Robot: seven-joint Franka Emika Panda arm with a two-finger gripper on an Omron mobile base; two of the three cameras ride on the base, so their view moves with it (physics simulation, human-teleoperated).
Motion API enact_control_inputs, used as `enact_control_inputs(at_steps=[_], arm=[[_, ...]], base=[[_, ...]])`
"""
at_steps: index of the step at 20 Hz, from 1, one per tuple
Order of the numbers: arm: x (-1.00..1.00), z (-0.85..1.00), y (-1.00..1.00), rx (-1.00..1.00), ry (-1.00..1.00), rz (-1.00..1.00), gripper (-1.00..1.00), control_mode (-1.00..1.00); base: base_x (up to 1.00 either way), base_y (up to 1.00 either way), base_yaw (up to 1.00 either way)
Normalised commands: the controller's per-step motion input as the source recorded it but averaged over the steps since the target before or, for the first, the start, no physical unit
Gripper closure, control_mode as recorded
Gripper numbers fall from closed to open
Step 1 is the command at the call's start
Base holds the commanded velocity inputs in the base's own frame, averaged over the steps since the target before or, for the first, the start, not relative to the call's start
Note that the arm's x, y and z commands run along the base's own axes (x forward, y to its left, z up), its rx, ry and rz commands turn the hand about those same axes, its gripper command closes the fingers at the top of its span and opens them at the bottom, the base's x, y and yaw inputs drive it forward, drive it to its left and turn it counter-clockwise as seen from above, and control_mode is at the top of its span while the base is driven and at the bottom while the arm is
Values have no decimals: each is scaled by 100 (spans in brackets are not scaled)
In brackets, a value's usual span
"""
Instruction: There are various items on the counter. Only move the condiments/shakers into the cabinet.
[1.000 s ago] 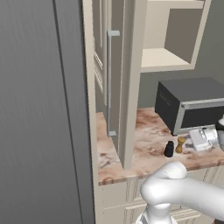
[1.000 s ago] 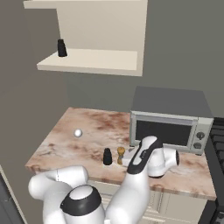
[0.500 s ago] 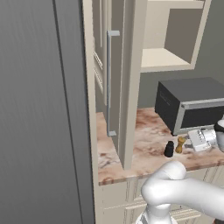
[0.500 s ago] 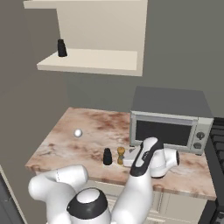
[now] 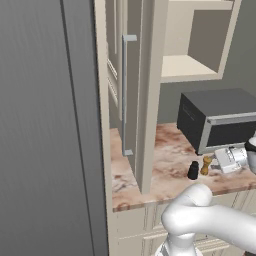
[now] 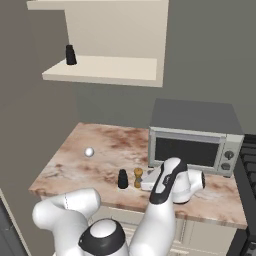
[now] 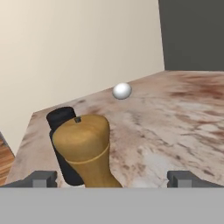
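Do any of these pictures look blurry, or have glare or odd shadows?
Hand view: sharp, the golden-tan knobby shaker looms large from closeness. Right base view: flat even light, the small white ball barely shadows the pinkish marbled counter. Left base view: no glare on the dark grey microwave.

Arm (image 6: 160,220) is built of smooth, glossy white rounded links. Joints are capped in black, one ringed in grey at the base. A black band is seen along the forearm. Hand (image 5: 231,158) is white and blocky. Finger tips (image 7: 43,179) are small, dark grey, square.
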Motion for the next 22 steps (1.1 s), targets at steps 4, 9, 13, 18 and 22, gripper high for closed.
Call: enact_control_inputs(at_steps=[4, 9, 13, 18, 22], arm=[[0, 0, 0, 0, 0, 0, -100, -100], [-4, 0, 9, 0, 0, 0, -100, -100], [-14, 0, 16, 0, 0, 0, -100, -100], [-2, 0, 20, 0, 0, 0, -100, -100], [0, 0, 17, 0, 0, 0, -100, -100]], base=[[0, 0, 0], [0, 0, 0], [0, 0, 0], [0, 0, 0], [0, 0, 0]])
